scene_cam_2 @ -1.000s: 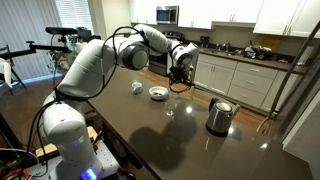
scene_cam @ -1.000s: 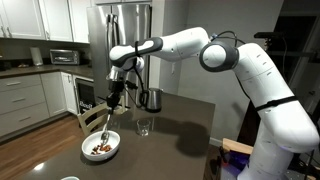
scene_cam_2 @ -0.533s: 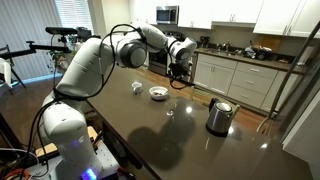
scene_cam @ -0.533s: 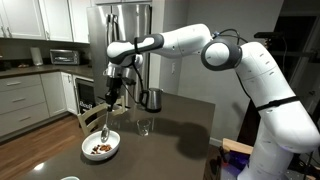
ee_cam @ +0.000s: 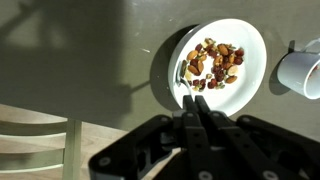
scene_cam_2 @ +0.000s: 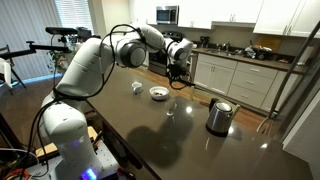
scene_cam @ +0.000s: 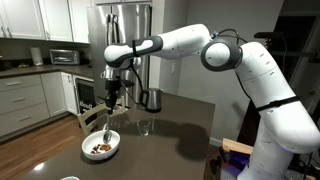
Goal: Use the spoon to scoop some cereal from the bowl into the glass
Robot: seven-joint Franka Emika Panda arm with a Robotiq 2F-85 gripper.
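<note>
Slim pale spoon (ee_cam: 190, 82) clamped upright in the end effector (ee_cam: 196, 105) — tip hung over round white bowl (ee_cam: 252, 45); brown and reddish cereal (ee_cam: 215, 62) lay loose inside

Glossy white arm (scene_cam: 250, 70) with black joint rings, ending in a black pincer (scene_cam: 110, 103).

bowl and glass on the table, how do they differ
The bowl is opaque white; the glass is clear. The bowl is wide and shallow; the glass is narrower and taller for its width. The bowl holds cereal; the glass looks empty. Both stand upright on the dark table.
</note>
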